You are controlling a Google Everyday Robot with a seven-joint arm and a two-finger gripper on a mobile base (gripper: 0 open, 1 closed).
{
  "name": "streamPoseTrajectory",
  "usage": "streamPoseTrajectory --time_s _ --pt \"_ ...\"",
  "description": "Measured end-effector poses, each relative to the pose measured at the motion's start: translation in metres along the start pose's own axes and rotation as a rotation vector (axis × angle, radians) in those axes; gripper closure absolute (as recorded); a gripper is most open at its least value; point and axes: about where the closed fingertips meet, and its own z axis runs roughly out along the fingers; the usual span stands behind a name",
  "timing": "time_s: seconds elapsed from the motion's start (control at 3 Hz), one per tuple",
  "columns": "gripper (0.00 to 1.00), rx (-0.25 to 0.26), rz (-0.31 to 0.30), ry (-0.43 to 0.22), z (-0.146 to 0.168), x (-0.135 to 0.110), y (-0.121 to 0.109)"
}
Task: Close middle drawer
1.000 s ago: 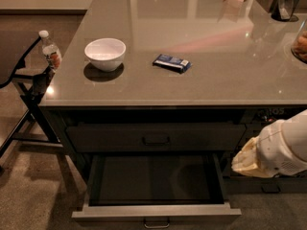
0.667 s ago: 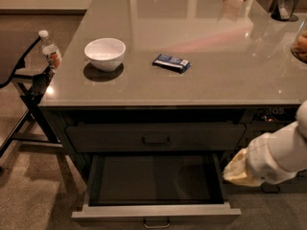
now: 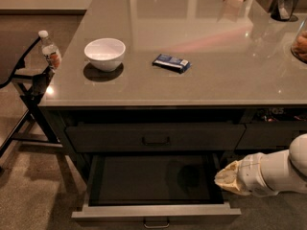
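Note:
The middle drawer point(image 3: 156, 210) is pulled far out at the bottom of the camera view. Its deep dark box is empty, its front has a pale silvery top edge, and its small dark handle point(image 3: 156, 222) sits at the frame's lower edge. My gripper point(image 3: 223, 178) is at the end of my white arm point(image 3: 276, 171), which reaches in from the right. It hangs just beside the drawer's right side wall, above the floor and behind the drawer front. It holds nothing that I can see.
The other wide drawer front point(image 3: 153, 137) above is closed. On the grey countertop point(image 3: 216, 75) are a white bowl point(image 3: 104, 53) and a dark blue packet point(image 3: 171, 63). A chair with a water bottle point(image 3: 49, 50) stands at the left. Narrower drawers point(image 3: 271, 135) are at the right.
My arm has moved left and a little down, bringing the gripper closer to the open drawer's right side. The drawer has not moved.

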Motion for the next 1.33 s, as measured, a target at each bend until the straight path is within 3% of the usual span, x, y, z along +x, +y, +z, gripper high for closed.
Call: streamPoseTrajectory --time_s 0.33,0.67,1.33 --pt "1.0 0.0 0.0 0.0 0.0 0.0 0.0" --pt "1.0 -0.071 0.02 0.001 0.04 0.012 0.015" --pt "1.0 -0.242 0.095 0.013 0.139 0.052 0.069"
